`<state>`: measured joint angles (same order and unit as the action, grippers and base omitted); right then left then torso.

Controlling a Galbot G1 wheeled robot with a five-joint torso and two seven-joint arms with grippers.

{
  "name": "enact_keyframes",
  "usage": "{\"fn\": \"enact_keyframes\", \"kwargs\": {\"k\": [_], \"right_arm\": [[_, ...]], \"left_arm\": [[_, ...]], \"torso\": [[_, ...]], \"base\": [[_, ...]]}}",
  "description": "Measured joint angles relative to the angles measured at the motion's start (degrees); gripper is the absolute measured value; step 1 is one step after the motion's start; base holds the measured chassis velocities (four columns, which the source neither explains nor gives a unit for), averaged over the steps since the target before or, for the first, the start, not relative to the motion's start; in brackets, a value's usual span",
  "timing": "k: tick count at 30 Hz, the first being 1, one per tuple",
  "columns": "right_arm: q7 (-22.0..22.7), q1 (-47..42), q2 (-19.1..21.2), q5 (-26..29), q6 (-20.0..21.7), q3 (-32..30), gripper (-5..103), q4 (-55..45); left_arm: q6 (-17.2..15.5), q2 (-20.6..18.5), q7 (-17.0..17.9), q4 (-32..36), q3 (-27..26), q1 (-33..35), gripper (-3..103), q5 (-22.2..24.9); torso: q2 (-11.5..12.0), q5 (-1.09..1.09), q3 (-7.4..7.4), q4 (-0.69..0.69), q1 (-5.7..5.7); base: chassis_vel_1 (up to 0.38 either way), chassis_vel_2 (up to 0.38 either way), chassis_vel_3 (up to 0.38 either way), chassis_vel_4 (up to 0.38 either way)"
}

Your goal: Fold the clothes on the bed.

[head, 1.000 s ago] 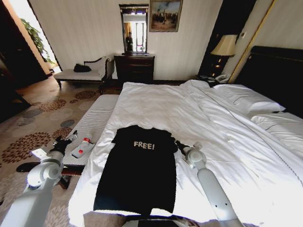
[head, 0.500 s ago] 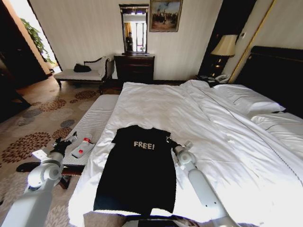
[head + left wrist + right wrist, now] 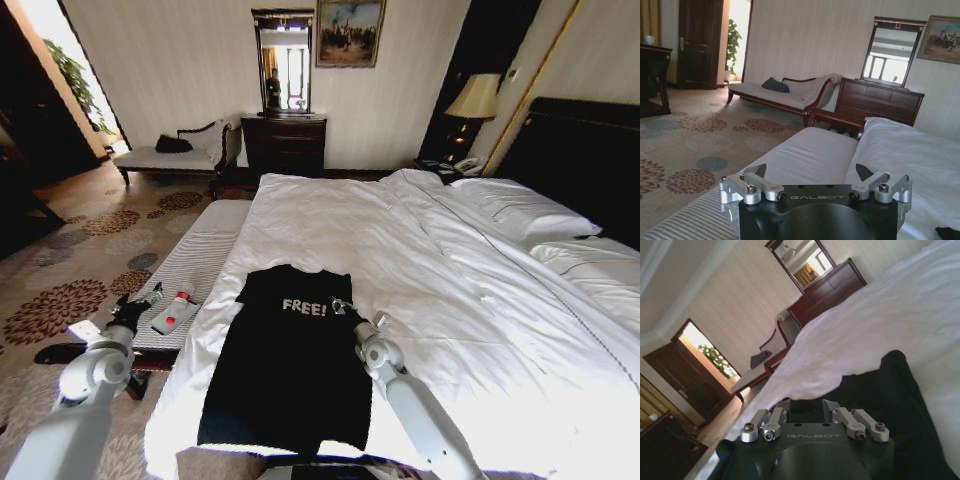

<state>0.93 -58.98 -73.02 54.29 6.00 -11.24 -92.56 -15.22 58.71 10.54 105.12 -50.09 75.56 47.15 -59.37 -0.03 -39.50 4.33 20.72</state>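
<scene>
Right claw [image 3: 340, 308] partly open over black T-shirt [image 3: 290, 360], left claw [image 3: 140, 303] open over bench [image 3: 195, 262], bottle [image 3: 176, 309] beside

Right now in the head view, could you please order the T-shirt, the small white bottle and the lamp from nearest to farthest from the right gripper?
1. The T-shirt: the right gripper is over its chest, beside the lettering.
2. The small white bottle: off to the robot's left on the striped bench, near the left gripper.
3. The lamp: far off beside the headboard, to the right.
</scene>
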Motion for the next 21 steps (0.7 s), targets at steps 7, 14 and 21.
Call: {"fn": "enact_keyframes", "kwargs": {"k": [7, 14, 21], "right_arm": [[7.20, 1.16, -0.90, 4.85, 1.90, -0.71, 61, 1.65], [10.09, 0.73, -1.57, 5.73, 2.31, -2.43, 89, 2.04], [10.56, 0.11, -1.62, 5.58, 2.14, -3.24, 100, 0.56]], "left_arm": [[0.11, -0.41, -0.20, 0.04, -0.88, 0.83, 100, 0.24], [0.46, -0.53, -0.74, -0.25, -1.77, 1.98, 100, 0.53], [0.50, -0.31, -0.75, -0.58, -1.41, 1.66, 100, 0.58]], "torso": [[0.00, 0.01, 0.00, 0.00, 0.00], [0.00, 0.00, 0.00, 0.00, 0.00], [0.00, 0.00, 0.00, 0.00, 0.00]], "base": [[0.000, 0.000, 0.000, 0.000], [0.000, 0.000, 0.000, 0.000], [0.000, 0.000, 0.000, 0.000]]}}
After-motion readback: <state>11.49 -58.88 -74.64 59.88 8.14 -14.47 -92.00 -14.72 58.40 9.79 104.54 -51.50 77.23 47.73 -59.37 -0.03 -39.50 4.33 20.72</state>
